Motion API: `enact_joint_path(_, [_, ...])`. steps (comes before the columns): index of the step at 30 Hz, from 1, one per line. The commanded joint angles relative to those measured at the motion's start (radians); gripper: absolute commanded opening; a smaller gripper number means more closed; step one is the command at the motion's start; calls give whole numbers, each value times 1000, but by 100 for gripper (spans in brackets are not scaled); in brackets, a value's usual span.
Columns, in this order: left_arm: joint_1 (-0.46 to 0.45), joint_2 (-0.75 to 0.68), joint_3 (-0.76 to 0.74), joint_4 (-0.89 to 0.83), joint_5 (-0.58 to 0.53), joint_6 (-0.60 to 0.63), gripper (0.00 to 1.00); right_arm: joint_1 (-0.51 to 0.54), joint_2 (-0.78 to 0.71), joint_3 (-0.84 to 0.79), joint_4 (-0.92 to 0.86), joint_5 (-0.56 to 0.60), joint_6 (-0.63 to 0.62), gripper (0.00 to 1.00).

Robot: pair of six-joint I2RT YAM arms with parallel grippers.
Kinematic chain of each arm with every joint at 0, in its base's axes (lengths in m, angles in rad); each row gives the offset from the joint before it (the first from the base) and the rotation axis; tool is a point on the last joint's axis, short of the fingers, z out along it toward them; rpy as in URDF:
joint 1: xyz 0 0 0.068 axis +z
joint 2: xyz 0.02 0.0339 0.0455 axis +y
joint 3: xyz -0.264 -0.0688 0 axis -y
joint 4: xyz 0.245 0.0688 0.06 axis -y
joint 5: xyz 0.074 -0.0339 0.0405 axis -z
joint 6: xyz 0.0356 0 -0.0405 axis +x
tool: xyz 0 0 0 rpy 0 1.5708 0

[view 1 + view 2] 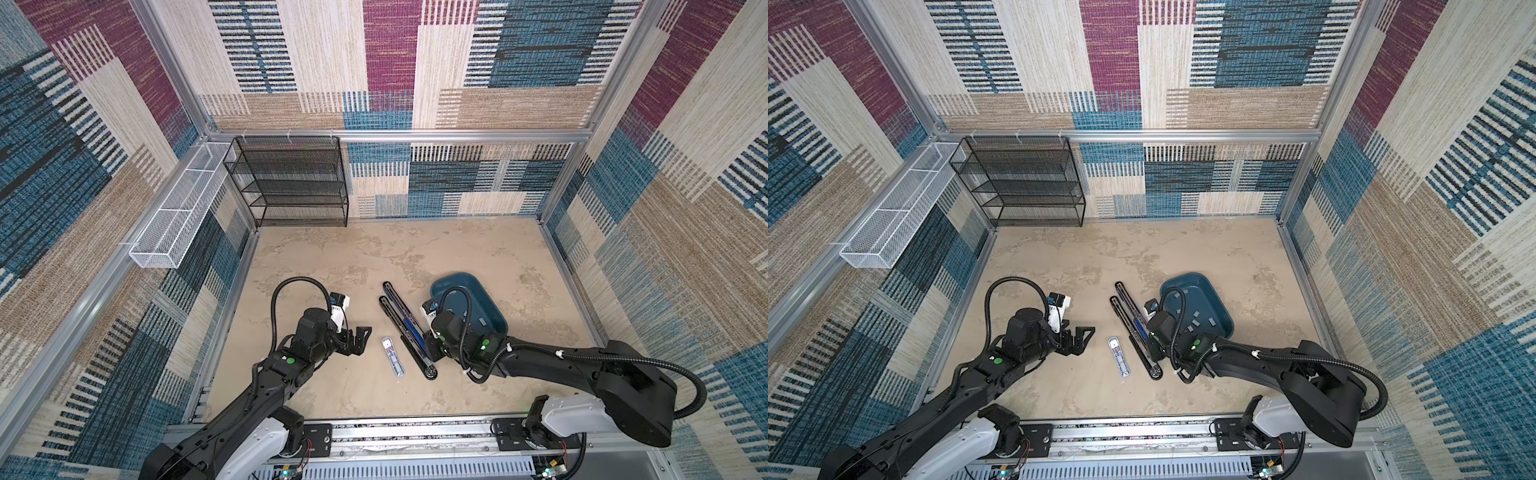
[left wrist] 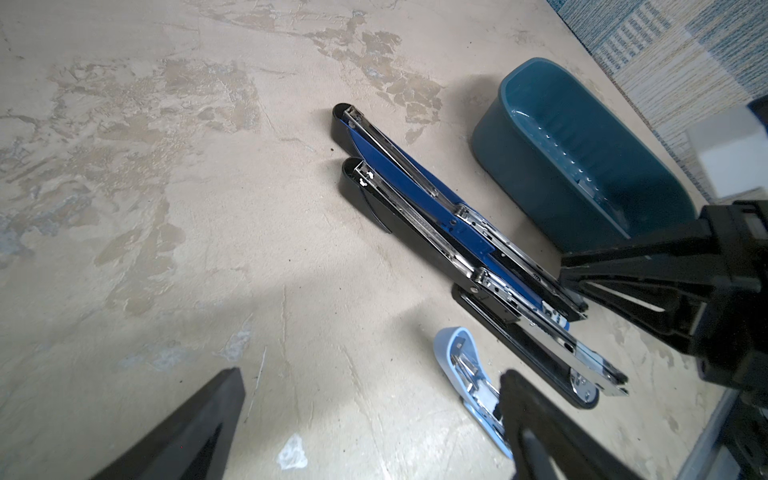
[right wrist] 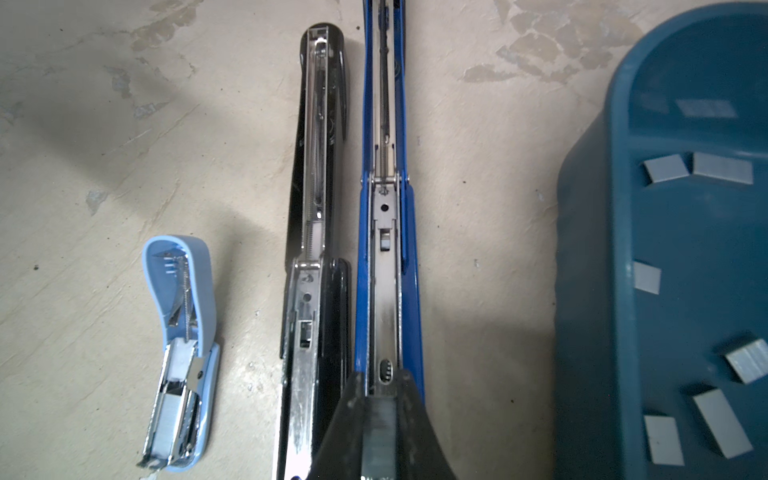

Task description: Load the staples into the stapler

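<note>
Beige worktop, patterned walls: loading step, staple strip held over blue stapler.
Strip was pinched betw. the right fingers at the open channel; spare staples were seen in the teal bin. Idle, the left fingers were spread. Next, prob.: strip to be aligned w/ channel, lowered, released.

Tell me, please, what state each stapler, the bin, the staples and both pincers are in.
Blue stapler: opened flat, channel exposed.
Black stapler: opened flat, channel exposed.
Small stapler: opened, a grey strip seemingly in its channel.
Bin: upright, holding loose staples.
Left pincer: open, empty.
Right pincer: shut on a staple strip over the blue stapler's channel.
</note>
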Motion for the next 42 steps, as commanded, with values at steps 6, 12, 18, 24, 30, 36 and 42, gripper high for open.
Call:
enact_joint_path(6, [1, 0, 0, 28, 11, 13, 99, 1, 10, -4, 42, 14, -2, 6])
enact_joint_path(12, [0, 0, 0, 29, 11, 12, 99, 1, 11, -5, 44, 13, -4, 6])
enact_joint_path(18, [1, 1, 0, 29, 12, 12, 99, 0, 18, -5, 45, 10, -3, 6])
enact_joint_path(24, [1, 1, 0, 30, 13, 13, 99, 1, 31, 0, 44, 15, -2, 6])
enact_joint_path(30, [1, 0, 0, 29, 13, 12, 99, 1, 48, 6, 41, 12, -3, 6])
enact_joint_path(36, [1, 0, 0, 30, 14, 12, 99, 1, 42, 8, 33, 10, 0, 6])
enact_joint_path(42, [1, 1, 1, 30, 11, 12, 99, 0, 25, 6, 7, 3, 19, 6])
